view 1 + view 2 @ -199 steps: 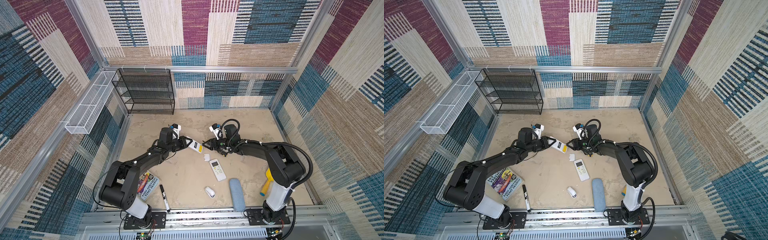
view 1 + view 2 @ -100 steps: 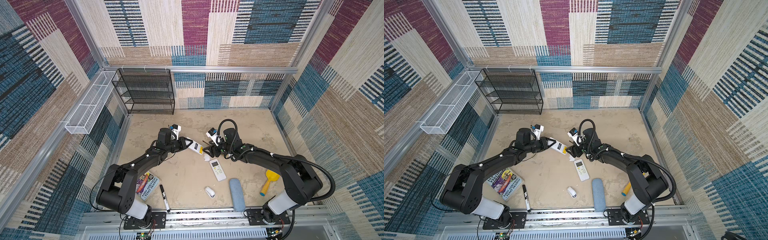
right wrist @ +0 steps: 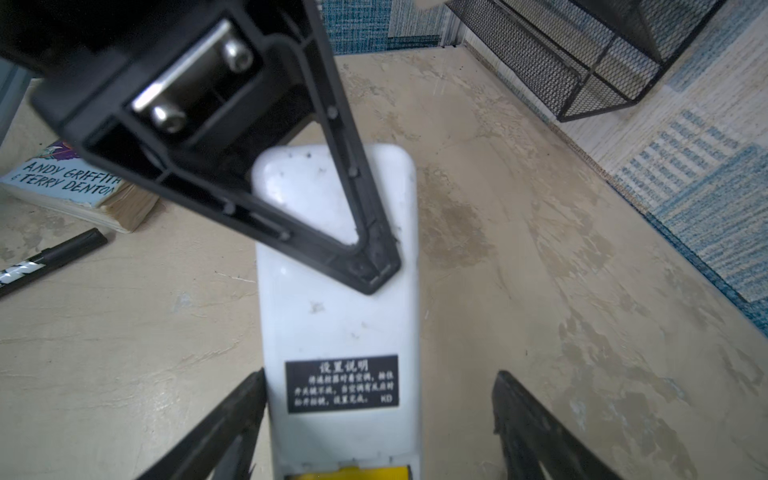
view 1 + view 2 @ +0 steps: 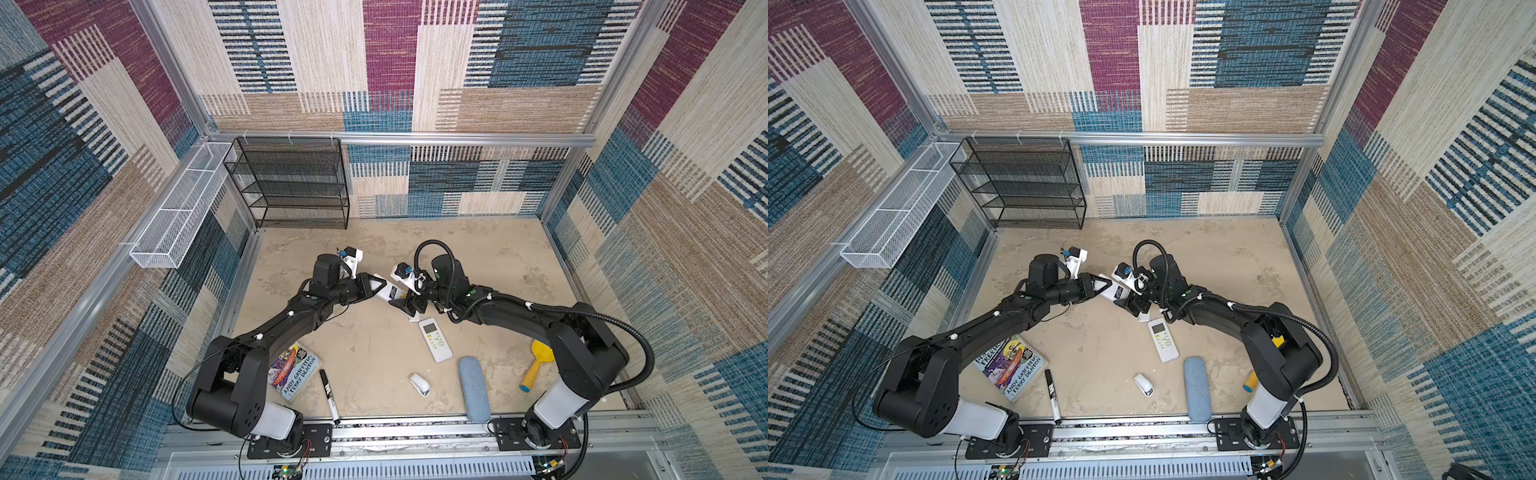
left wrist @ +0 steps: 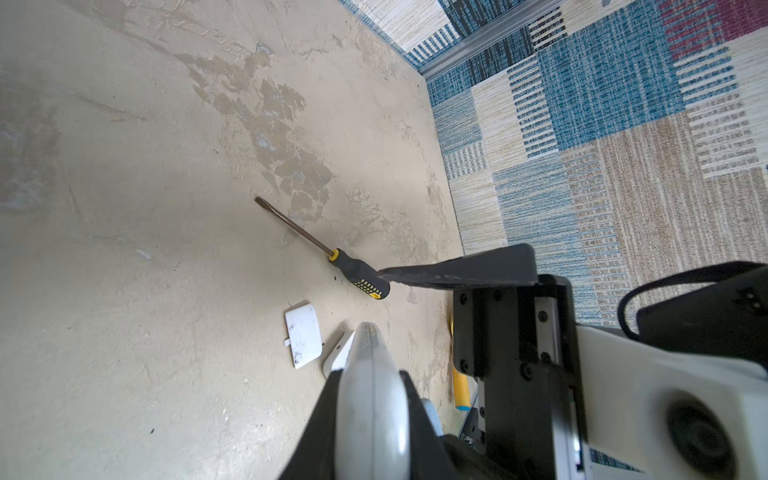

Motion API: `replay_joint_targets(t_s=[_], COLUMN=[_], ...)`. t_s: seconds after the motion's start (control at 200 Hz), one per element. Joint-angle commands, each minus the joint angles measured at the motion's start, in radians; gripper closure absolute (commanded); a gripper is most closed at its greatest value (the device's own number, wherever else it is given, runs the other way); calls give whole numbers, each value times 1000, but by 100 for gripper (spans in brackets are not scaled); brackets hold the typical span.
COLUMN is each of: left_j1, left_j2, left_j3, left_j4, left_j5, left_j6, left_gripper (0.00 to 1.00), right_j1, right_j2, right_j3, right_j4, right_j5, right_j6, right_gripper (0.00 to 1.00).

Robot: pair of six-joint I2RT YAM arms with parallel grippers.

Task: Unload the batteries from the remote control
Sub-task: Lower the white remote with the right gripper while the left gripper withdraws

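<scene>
My left gripper [image 4: 380, 289] [image 5: 370, 386] is shut on one end of a white remote control [image 4: 390, 291] [image 4: 1116, 291], holding it above the floor with its back up. In the right wrist view the remote [image 3: 336, 324] shows a black label. A strip of yellow battery [image 3: 349, 471] shows in the uncovered bay at the frame's edge. My right gripper [image 4: 406, 305] [image 3: 378, 415] is open around that battery end: one finger is beside the remote's edge, the other is well clear. A white battery cover [image 5: 303, 340] lies on the floor.
A second remote [image 4: 435, 345] lies on the floor below my right gripper, and a screwdriver [image 5: 328, 251] lies close by. Toward the front are a book [image 4: 293, 370], marker [image 4: 329, 390], small white object [image 4: 419, 384], grey-blue case [image 4: 473, 388] and yellow scraper [image 4: 538, 365]. A black wire rack [image 4: 291, 183] stands at the back.
My right gripper's jaws have spread wider around the remote's end, and the right arm's elbow has swung out to the right, uncovering the yellow scraper. The left arm's elbow has swung out to the left.
</scene>
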State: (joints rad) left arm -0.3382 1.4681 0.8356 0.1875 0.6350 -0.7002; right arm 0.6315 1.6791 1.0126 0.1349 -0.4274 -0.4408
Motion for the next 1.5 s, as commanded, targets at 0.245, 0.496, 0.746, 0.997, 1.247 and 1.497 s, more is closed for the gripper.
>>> replay_joint_targets(t_s=[0.245, 0.496, 0.746, 0.997, 1.247, 1.497], left_j1=[-1, -1, 1, 15, 150, 173], left_j2=[-28, -29, -32, -51, -177, -257], left_j3=[7, 11, 10, -5, -29, -7], left_j4=[-20, -24, -31, -72, -250, -383], left_j5=[22, 18, 12, -46, -246, -385], left_j6=[44, 50, 54, 68, 94, 143], left_gripper=[100, 100, 73, 9, 1, 0], right_j1=[4, 4, 3, 4, 8, 65], right_j2=[65, 82, 88, 93, 147, 269], right_j3=[77, 100, 118, 102, 139, 249], right_j4=[-23, -55, -85, -98, -192, -334], right_j5=[-39, -62, -44, -24, 22, 108], right_j6=[-10, -15, -36, -53, -101, -175], right_gripper=[28, 47, 56, 57, 56, 52])
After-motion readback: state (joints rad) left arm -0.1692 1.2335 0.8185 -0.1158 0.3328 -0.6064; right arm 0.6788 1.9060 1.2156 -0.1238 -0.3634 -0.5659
